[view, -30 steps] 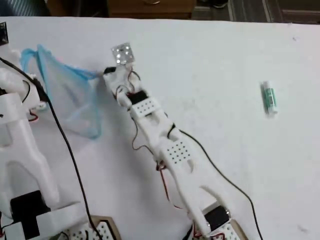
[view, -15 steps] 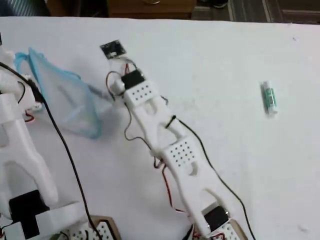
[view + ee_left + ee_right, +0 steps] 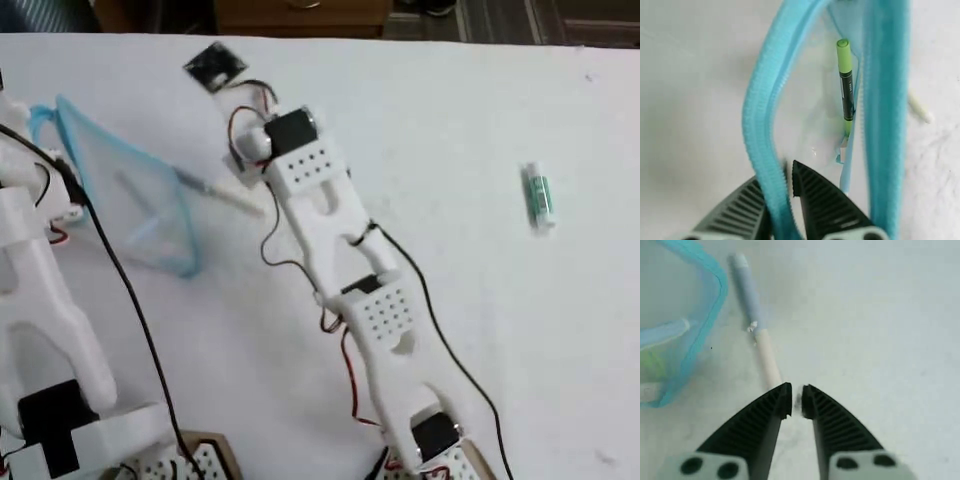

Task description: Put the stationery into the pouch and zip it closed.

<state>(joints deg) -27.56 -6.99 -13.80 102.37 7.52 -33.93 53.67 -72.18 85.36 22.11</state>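
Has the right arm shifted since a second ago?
Yes. In the high view the right arm has drawn back from the pouch, toward the green-labelled tube, which has stayed put.

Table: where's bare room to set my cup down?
The widest bare patch lies between the right arm and the green-and-white tube, and there is more at the table's near right corner. It is crowded at the left: pouch, white pen, left arm, cables.

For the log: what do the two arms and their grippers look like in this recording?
Both arms are white plastic. The right arm has dot-perforated panels, black motor blocks and thin red and black wires. A black cable trails over the left arm. The left gripper and right gripper have dark ribbed fingers on pale bases with round holes.
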